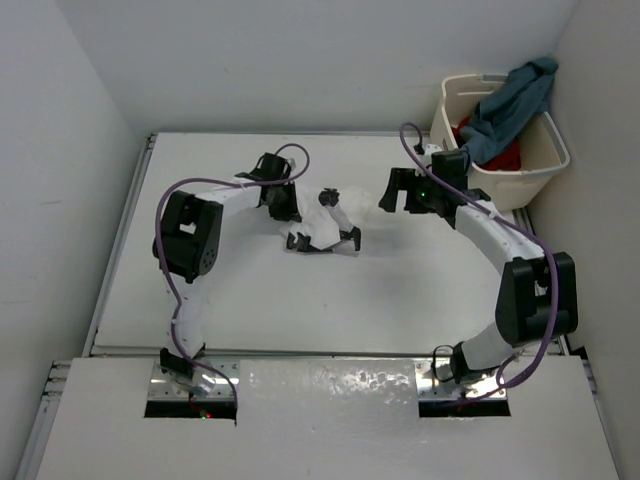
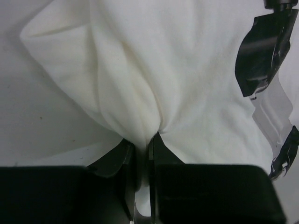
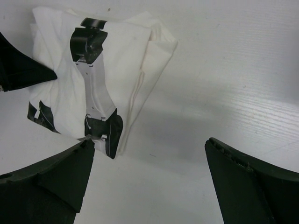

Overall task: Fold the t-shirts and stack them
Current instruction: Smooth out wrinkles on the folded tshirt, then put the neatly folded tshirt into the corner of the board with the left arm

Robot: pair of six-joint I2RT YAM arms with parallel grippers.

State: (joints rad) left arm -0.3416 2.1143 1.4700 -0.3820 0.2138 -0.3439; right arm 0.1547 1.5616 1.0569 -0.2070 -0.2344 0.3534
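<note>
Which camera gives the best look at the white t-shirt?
The right wrist view: the white t-shirt shows nearly whole, black print included. The left wrist view crops it, showing only cloth pinched in the left gripper. The top view shows it small and distant.

Light: bright and even, cast from above onto the white table [image 1: 300,290].
Glare: seen on the shiny strip [image 1: 330,385] at the near edge.
Shadows: soft, thrown beside the white shirt [image 3: 131,56].
Detail: lost in the near-black fingers [image 3: 252,186].

White t-shirt [image 1: 315,222], black-printed, is lying bunched mid-frame; blue-grey t-shirt [image 1: 515,100] is draping over red t-shirt [image 1: 507,157], upper right.
</note>
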